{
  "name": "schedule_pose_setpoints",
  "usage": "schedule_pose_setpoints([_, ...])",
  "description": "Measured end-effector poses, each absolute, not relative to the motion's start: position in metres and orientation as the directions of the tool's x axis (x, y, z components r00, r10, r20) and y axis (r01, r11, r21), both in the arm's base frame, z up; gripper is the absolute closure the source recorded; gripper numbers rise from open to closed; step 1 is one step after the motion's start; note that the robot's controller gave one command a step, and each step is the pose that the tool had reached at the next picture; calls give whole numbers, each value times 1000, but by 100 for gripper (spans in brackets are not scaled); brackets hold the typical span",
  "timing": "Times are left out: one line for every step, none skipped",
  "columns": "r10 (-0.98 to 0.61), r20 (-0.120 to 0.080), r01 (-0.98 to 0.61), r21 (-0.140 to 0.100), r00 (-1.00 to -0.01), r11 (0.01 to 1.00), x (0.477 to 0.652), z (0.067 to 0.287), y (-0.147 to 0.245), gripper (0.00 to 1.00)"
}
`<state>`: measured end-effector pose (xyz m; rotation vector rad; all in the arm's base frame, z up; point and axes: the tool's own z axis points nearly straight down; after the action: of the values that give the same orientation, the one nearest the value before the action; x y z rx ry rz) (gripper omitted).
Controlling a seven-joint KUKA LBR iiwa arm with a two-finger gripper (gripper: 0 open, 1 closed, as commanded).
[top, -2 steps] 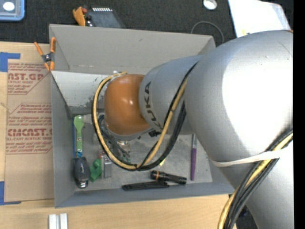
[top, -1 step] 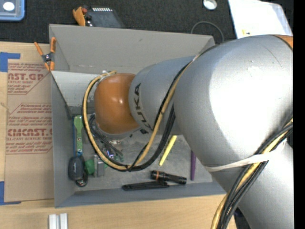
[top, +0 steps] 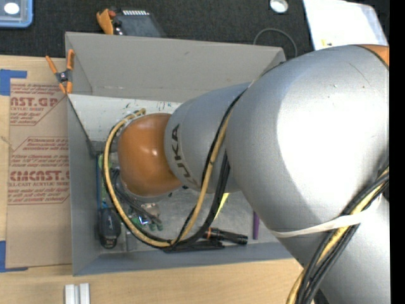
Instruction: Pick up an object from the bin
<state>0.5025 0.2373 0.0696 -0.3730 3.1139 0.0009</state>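
Note:
My gripper (top: 143,209) reaches down into the left half of the bin, and just its dark body shows under the arm's orange cover. A black, rounded object (top: 107,227) lies just to its left in the bin's near left corner. A thin blue and green strip (top: 100,183) lies along the left wall beside it. Small green bits (top: 154,221) show right under the gripper. Whatever is between the fingers is hidden.
The arm and its cables cover most of the bin floor. A purple stick-like thing (top: 255,224) lies near the front wall on the right, and a yellow edge (top: 223,202) peeks out from under the arm. The far part of the floor shows bare grey.

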Motion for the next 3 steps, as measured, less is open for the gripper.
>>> schedule_pose_setpoints([-261, -17, -261, 3, -965, 965, 487, 70, 248, 100])
schedule_pose_setpoints([-261, -17, -261, 3, -965, 965, 487, 70, 248, 100])
schedule_pose_setpoints([-275, -2, -275, 0, -962, 962, 491, 95, 245, 100])
